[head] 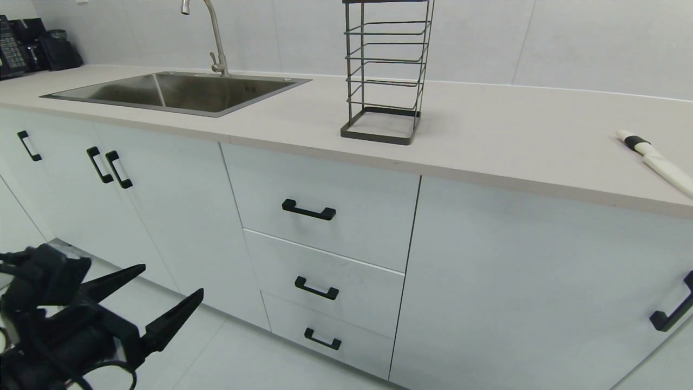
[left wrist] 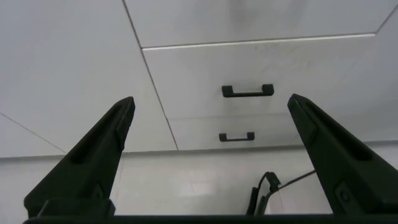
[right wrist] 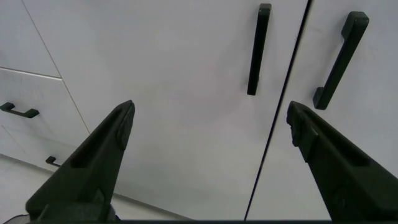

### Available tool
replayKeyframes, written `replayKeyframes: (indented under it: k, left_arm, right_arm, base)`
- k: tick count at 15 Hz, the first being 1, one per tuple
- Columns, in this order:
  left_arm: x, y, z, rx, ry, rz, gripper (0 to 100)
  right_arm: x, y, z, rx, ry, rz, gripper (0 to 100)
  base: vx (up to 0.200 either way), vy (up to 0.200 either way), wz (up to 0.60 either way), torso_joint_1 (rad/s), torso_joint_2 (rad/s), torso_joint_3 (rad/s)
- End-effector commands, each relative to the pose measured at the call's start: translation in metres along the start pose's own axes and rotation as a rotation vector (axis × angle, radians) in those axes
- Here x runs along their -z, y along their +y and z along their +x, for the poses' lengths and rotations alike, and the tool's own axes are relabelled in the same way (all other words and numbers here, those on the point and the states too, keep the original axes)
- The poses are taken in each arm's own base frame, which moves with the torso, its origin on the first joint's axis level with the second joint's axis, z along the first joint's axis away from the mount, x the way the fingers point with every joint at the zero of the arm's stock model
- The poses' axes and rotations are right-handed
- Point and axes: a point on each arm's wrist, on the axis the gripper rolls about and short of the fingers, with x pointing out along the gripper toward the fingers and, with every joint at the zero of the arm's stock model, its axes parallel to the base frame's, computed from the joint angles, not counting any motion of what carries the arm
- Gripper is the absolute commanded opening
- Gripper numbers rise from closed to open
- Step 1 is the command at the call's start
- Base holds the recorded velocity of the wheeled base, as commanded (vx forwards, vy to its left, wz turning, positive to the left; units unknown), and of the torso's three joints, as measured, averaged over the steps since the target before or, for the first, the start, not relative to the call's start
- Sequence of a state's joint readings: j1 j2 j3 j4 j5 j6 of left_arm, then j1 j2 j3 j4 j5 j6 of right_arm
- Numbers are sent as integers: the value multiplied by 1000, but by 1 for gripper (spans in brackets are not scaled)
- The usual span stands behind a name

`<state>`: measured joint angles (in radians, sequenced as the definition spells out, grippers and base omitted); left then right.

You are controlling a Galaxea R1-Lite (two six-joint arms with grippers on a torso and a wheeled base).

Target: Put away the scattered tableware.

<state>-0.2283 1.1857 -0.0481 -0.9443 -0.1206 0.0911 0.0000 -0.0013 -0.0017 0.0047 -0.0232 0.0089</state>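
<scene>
A white knife with a black band lies on the beige counter at the far right, near its front edge. A black wire rack stands empty on the counter's middle. My left gripper hangs low at the left, in front of the cabinet doors, open with nothing between its fingers. In the left wrist view the left gripper faces the lower drawers. My right gripper is open and empty, facing cabinet doors with vertical black handles.
A steel sink with a tap is set in the counter at the left. Three drawers with black handles stack below the rack. Dark appliances stand at the back left corner. Pale floor lies below.
</scene>
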Motion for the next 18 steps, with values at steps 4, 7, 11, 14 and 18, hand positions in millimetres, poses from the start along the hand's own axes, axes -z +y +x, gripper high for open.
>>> replayKeyframes:
  k: [4,7,11,14,18]
  left_arm:
    - [6,-8,-71,-32,-184,-23,100]
    - [23,-15,-113,-118,-300,-4,100]
    - [54,-23,-130,-181,-258,-13,100]
    - [79,-28,-135,-222,-160,-26,100]
    - [81,-29,-137,-270,-176,-48,100]
  right_arm:
    - [0,0,0,-2,1,0,100]
    - [0,0,0,0,1,0,100]
    - [0,0,0,0,1,0,100]
    - [0,0,0,-3,3,0,100]
    - [0,0,0,-2,3,5,100]
  base:
    - [0,0,0,0,0,0]
    - [0,0,0,0,0,0]
    - [0,0,0,0,0,0]
    - [0,0,0,0,0,0]
    - [0,0,0,0,0,0]
